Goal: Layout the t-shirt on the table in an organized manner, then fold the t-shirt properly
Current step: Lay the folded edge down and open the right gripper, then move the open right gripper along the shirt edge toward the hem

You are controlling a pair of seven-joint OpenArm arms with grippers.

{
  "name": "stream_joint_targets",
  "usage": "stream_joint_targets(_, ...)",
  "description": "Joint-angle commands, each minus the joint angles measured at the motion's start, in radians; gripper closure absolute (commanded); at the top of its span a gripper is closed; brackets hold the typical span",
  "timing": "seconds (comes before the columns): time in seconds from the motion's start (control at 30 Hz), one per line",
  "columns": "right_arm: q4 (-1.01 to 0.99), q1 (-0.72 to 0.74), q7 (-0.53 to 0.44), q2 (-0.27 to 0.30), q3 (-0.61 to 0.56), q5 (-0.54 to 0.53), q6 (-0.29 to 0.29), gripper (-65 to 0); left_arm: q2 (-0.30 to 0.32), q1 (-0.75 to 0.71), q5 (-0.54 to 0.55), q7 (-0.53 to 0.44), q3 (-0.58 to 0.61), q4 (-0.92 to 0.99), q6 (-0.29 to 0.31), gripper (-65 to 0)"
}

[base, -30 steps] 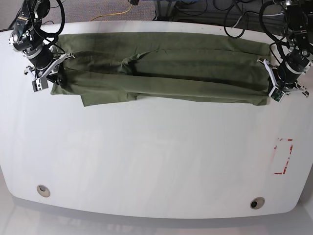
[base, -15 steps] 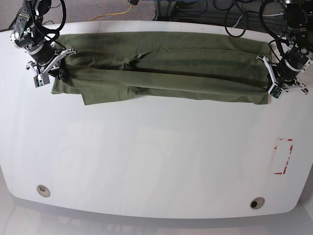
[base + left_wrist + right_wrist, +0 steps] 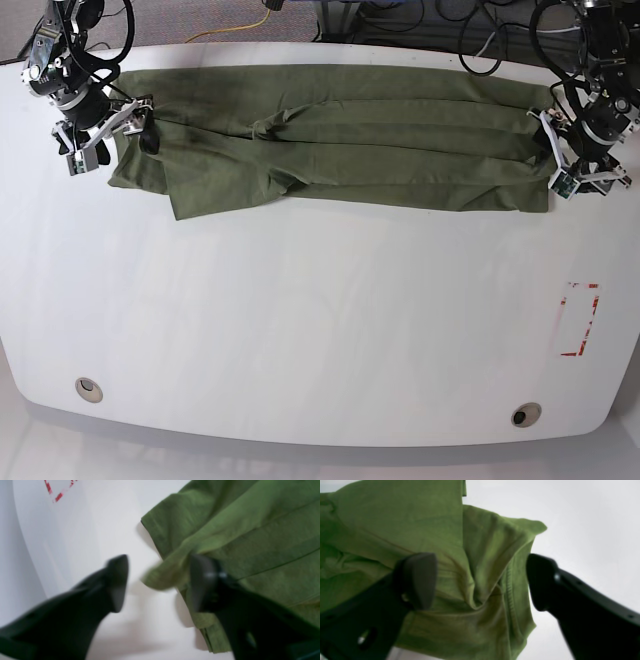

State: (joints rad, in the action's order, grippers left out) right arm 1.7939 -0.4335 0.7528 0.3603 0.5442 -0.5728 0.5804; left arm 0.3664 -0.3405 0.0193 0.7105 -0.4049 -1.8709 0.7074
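The olive-green t-shirt lies as a long, folded band across the far part of the white table. My right gripper stands at the band's left end in the base view. In the right wrist view this gripper is open wide over a bunched hem of the t-shirt. At the band's other end is my left gripper. The left wrist view shows it open, with a loose corner of the t-shirt lying between its fingers, not pinched.
A red dashed rectangle marks the table at the near right and also shows in the left wrist view. Two round grommet holes sit by the front edge. Cables lie behind the far edge.
Both grippers went from shut to open and let go of the shirt's ends. Both arms drew back a little toward the far edge, and the cloth settled flatter.
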Motion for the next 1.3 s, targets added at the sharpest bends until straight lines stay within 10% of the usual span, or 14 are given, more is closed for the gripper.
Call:
stream_joint_targets(0.0,0.024,0.002,-0.023,0.023,0.01,-0.013,0.002,-59.0,0.03,0.007,0.003,-0.012,-0.006,-0.014,-0.009,-40.1)
stream_joint_targets(1.27,-0.504,0.56,0.132,-0.007,-0.077,-0.02,0.045,-60.7,-0.051,0.234,0.008,-0.013,-0.053,-0.016,-0.009,-41.5)
